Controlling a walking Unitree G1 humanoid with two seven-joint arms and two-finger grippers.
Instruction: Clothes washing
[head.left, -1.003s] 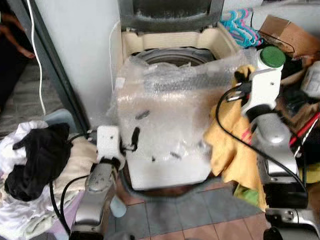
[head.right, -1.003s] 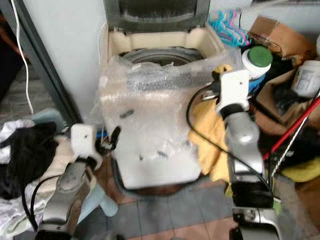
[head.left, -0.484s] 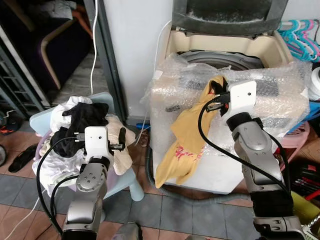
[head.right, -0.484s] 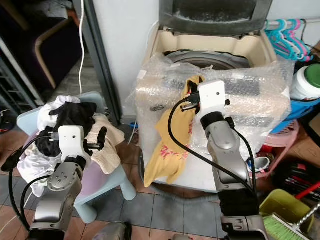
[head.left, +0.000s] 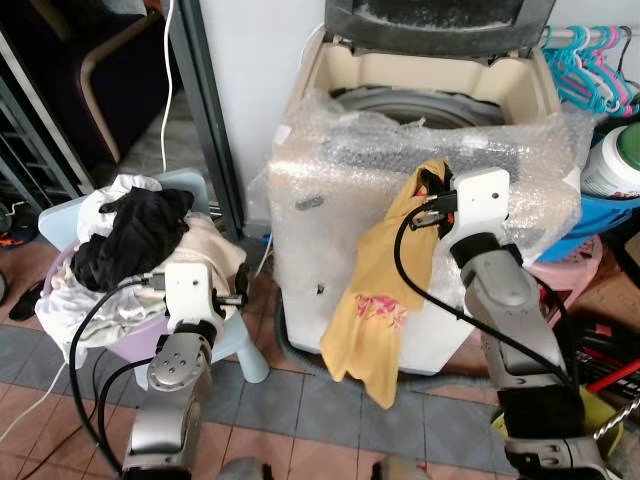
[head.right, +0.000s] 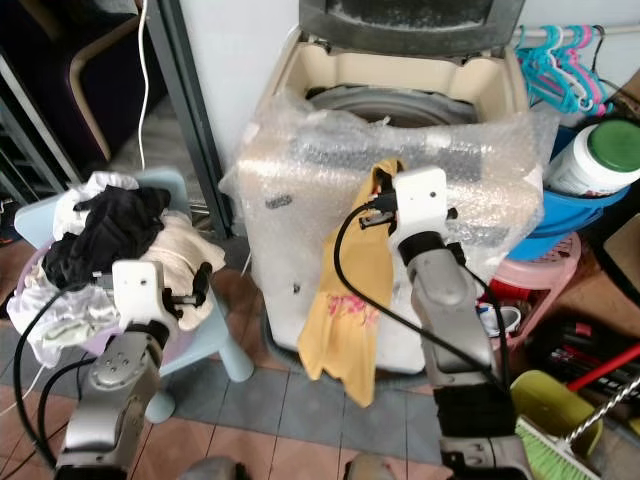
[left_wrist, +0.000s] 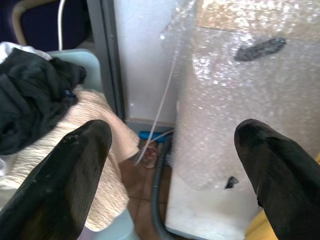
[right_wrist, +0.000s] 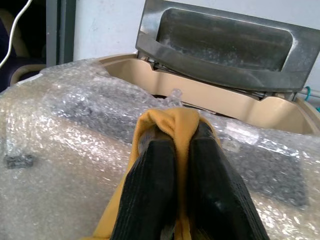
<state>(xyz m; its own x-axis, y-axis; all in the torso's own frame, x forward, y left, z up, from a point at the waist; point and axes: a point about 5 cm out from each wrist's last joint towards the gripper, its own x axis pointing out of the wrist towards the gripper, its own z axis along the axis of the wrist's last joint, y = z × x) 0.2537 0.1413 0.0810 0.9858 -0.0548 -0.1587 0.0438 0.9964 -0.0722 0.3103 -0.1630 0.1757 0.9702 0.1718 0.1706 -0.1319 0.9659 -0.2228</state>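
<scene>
Yellow cloth, a shirt, is pinched in the closed jaws of the right gripper and hangs down the front of the bubble-wrapped washing machine. It should be lifted higher so the hem clears the rim before being released over the drum. The left gripper is held wide open near the laundry pile.

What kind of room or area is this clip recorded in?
Most likely a home laundry or utility corner: a top-loading washing machine wrapped in bubble wrap with its lid up, a pile of clothes on a small chair, and plastic hangers beside the washer.
</scene>
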